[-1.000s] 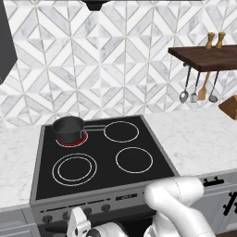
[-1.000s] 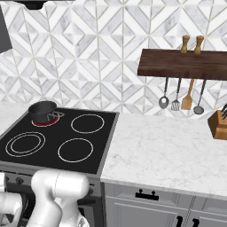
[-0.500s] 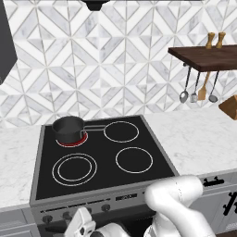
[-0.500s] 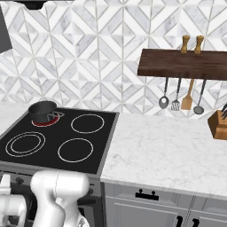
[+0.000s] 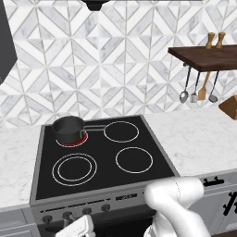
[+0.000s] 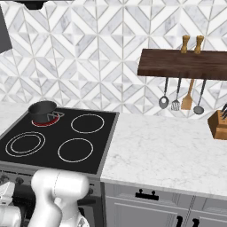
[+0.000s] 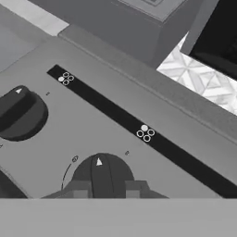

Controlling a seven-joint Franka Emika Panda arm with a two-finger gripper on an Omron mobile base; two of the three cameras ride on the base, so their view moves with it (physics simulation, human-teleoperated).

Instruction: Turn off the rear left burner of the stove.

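Observation:
The stove (image 5: 157, 152) is a black glass cooktop with a grey front panel. Its rear left burner (image 5: 69, 144) glows red under a dark saucepan (image 5: 68, 128); the same burner (image 6: 44, 123) and pan (image 6: 42, 111) show in the right base view. My gripper (image 5: 70, 223) is low at the front panel, among the row of small dark knobs. In the hand view my gripper (image 7: 106, 190) is shut on a round dark knob (image 7: 101, 171), one fingertip on each side of its ridge. The knob's white pointer mark points away from the hand.
A second knob (image 7: 21, 113) sits to the left on the panel, under a black strip with burner symbols (image 7: 146, 133). The white arm (image 5: 178, 203) bends in front of the stove. A marble counter (image 6: 168, 150), a wooden shelf (image 6: 181, 64) with hanging utensils and a knife block (image 6: 219, 124) lie to the right.
The hand has turned and moved lower at the front panel. The red glow under the saucepan looks the same.

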